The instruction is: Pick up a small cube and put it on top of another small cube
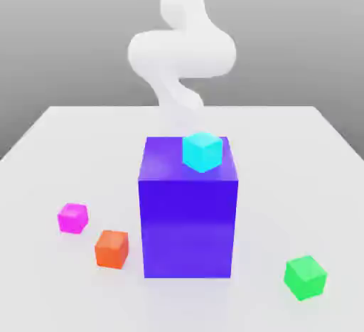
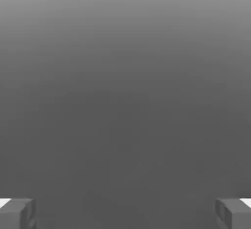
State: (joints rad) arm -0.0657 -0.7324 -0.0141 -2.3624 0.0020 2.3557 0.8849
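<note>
The small magenta-pink cube [image 1: 73, 218] lies on the white table at the exterior view's left, near the front. A cyan cube [image 1: 202, 151] rests on top of the big blue-purple block [image 1: 188, 217] at the table's middle. My white arm [image 1: 181, 53] rises behind that block, and its lower end is hidden by the block. In the hand view my gripper [image 2: 125, 214] is open: its two grey fingertips [image 2: 17, 213] stand far apart with nothing between them, against plain grey.
An orange cube [image 1: 112, 249] sits just right of the magenta one, close to the block's front left corner. A green cube [image 1: 306, 277] lies at the front right. The white table [image 1: 284, 153] ends in a far edge behind the arm.
</note>
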